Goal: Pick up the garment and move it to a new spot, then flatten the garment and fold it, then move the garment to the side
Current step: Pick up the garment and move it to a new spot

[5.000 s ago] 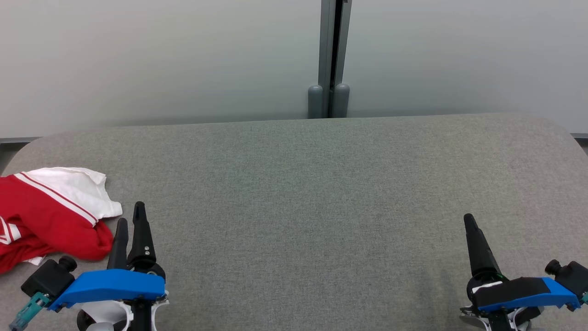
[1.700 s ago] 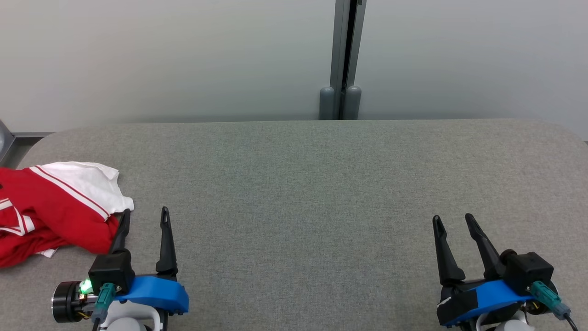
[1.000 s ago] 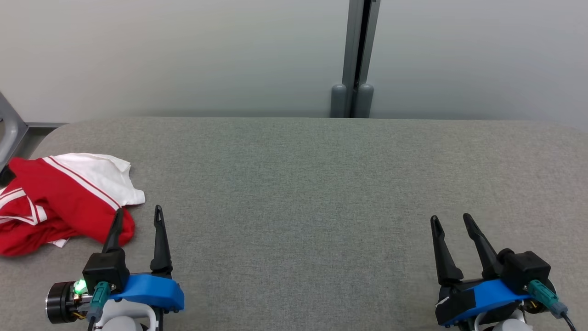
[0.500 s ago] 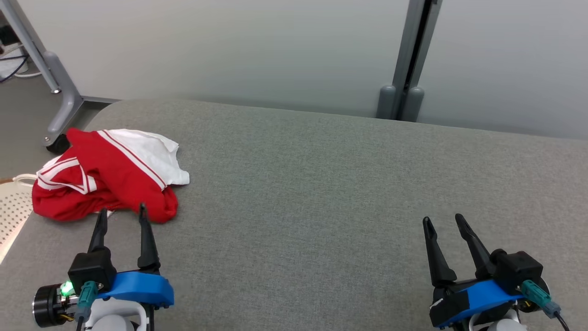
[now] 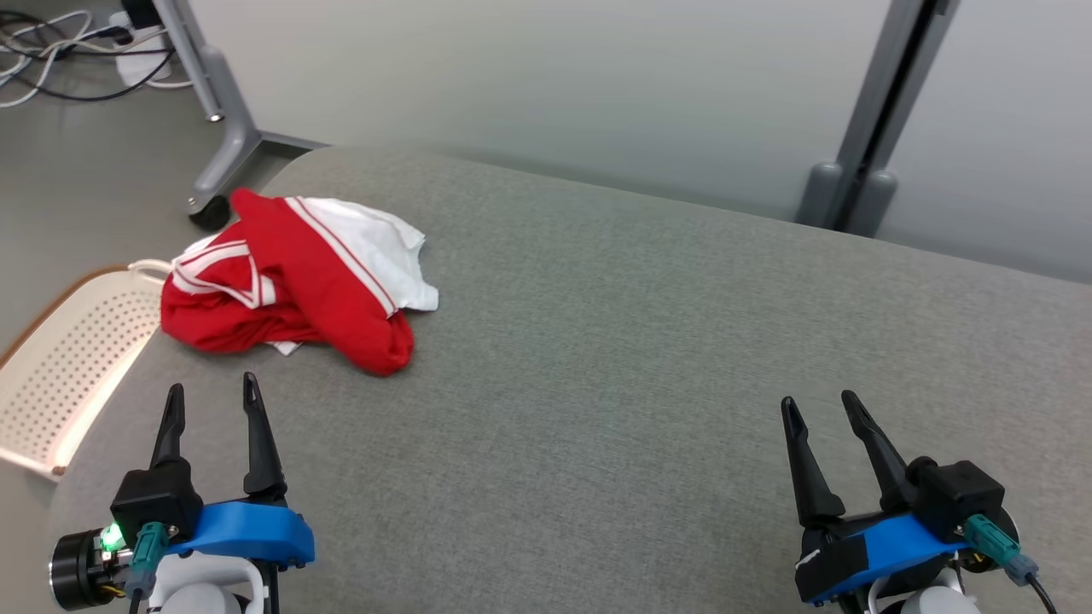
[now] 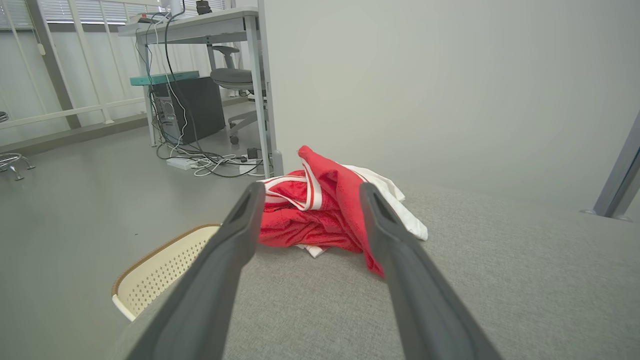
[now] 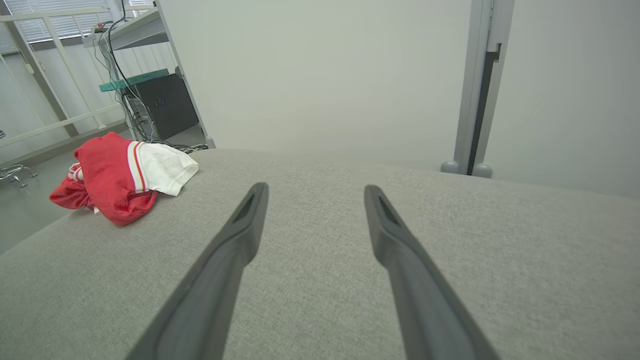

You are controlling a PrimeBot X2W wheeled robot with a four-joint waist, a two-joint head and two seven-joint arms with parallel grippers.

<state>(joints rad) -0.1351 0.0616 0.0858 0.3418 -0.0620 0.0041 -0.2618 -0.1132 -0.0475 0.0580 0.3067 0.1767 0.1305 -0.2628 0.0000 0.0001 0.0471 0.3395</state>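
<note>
Garment (image 5: 307,281) lies bunched at the far left corner of the table (image 5: 640,341), ahead of the spread left gripper (image 5: 212,384), which should probably pinch a thick fold, the right gripper (image 5: 817,397) likewise spread.

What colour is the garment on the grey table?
Crumpled fabric garment: red, with white stripes and a white part; clearest in the head view.

Grey padded table (image 5: 648,358) in front of me, with one garment (image 5: 299,286) on it.
The table was covered in grey woven cloth, and its far-left corner was rounded. The garment, red with white stripes and a white part, lay crumpled in a loose heap at about ten o'clock from the middle of my head view, close to that rounded corner and near the left edge.
</note>
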